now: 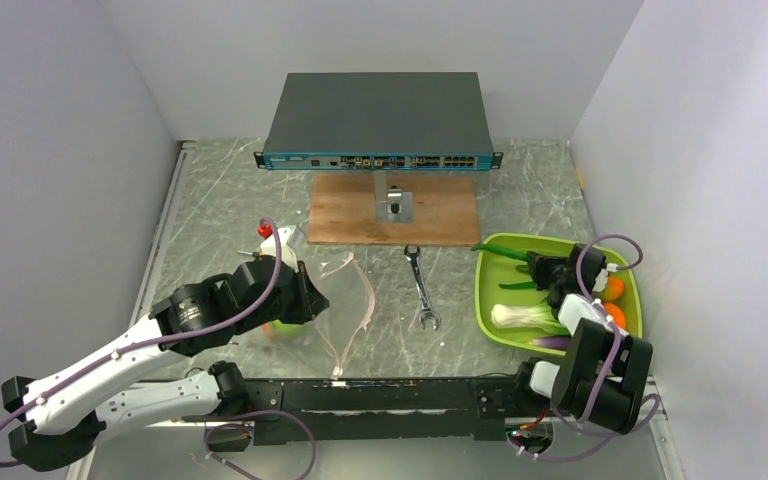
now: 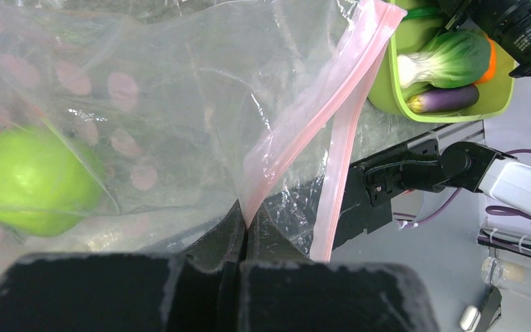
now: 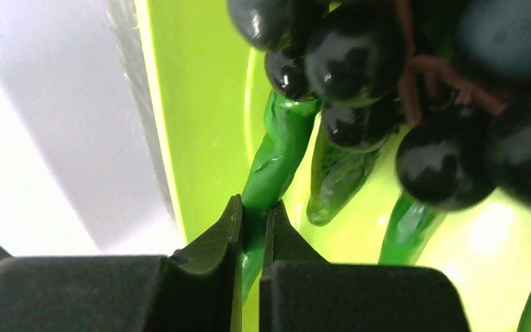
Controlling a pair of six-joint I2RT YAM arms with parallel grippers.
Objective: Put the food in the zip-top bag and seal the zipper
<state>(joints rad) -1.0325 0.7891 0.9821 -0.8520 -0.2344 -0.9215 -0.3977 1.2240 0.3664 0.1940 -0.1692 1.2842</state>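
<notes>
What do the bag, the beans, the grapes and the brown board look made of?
The zip-top bag: thin clear plastic film, glossy; it crinkles and a green apple shows through.
The green beans: probably moulded plastic, with sharp wet-looking highlights.
The black grapes: glossy plastic or rubber, can't tell which; round reflections.
The brown board: seemingly bare wood, matte, streaky grain.

The right pincer [image 3: 252, 216] pinches the middle of a glossy green bean [image 3: 280, 149] between its two black fingers. The bean runs up to a cluster of black grapes [image 3: 359, 55] at upper right. More beans [image 3: 339, 176] lie beside it in the lime-green tray [image 3: 193, 104].
</notes>
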